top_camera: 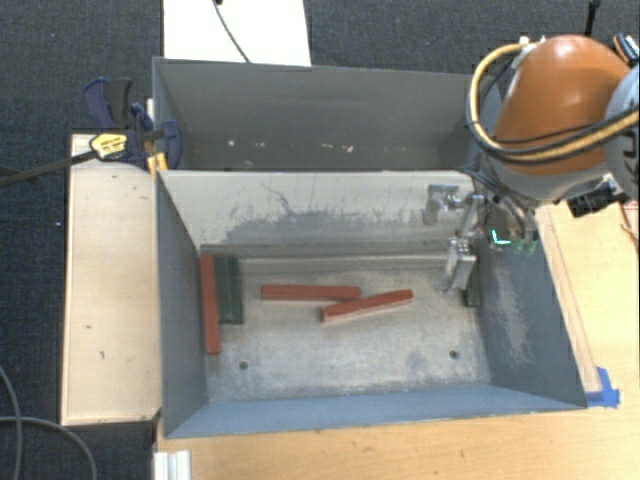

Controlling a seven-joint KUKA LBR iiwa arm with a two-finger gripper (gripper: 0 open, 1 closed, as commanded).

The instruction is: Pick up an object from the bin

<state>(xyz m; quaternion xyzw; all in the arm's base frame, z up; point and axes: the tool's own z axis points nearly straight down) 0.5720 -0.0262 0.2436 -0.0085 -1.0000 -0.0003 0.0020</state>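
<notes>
Plainly, the gripper hangs low at the right end of the bin, close to the floor by the right wall. Whether it is wide or narrow I cannot tell from this angle, and nothing can be seen held in it. A dark narrow shape stands just beside its tip; it may be part of the gripper or a small block, I cannot tell which. The nearest clear thing is a tilted red-brown stick, lying flat on the floor near the middle, to the view's left of the gripper and apart from it. Its long axis runs roughly left to right, with the right end a little higher in the view and pointing towards the gripper. It is thin and straight. A second red-brown stick lies by its left end. Well apart, by the left wall, a third red-brown stick and a dark green bar lie side by side. Picking the tilted stick would likely call for a leftward move and a grip across its narrow width.
</notes>
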